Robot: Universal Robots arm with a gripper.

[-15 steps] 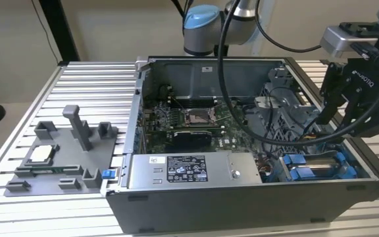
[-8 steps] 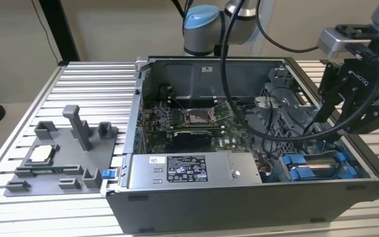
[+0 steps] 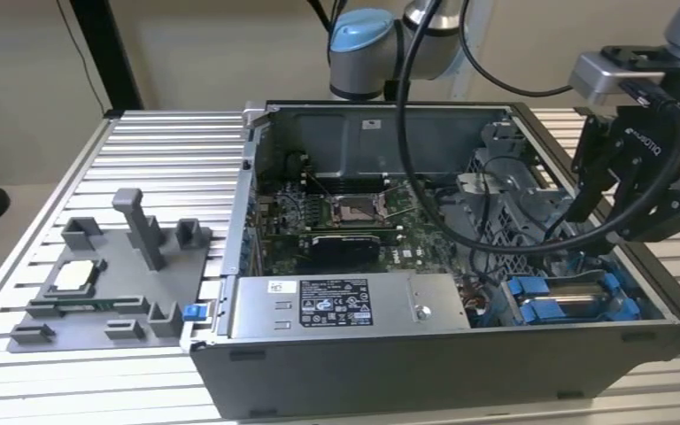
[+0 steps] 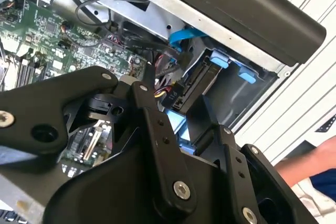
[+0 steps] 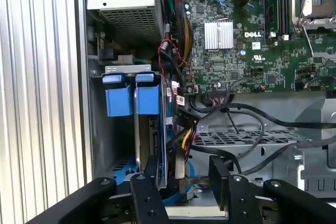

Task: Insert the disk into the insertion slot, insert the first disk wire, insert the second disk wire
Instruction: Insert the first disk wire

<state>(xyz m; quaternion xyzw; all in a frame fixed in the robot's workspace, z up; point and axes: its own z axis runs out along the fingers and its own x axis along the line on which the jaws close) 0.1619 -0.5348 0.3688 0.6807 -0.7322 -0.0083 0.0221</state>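
The disk [image 5: 152,129] stands on edge in the insertion slot [image 5: 126,70], its blue frame [image 5: 148,99] beside the slot's blue tab [image 5: 118,101]. In the exterior view the disk [image 3: 576,306] lies in the bay at the case's near corner, on the exterior view's right. My gripper [image 5: 189,179] hangs over that end of the disk, open. A black connector on red, yellow and black wires [image 5: 181,150] sits between my fingers [image 5: 151,174] at the disk's edge. The second wrist view shows the same connector [image 4: 167,94] by my gripper [image 4: 178,106]. In the exterior view my gripper [image 3: 641,226] is above the bay.
A grey power-supply box [image 3: 340,305] fills the case's near side, with the motherboard [image 3: 340,212] behind it. A perforated cage [image 3: 506,204] and loose black cables [image 5: 247,124] crowd the bay. A grey fixture tray [image 3: 104,283] lies on the table. A person's arm [image 4: 310,166] is outside the case.
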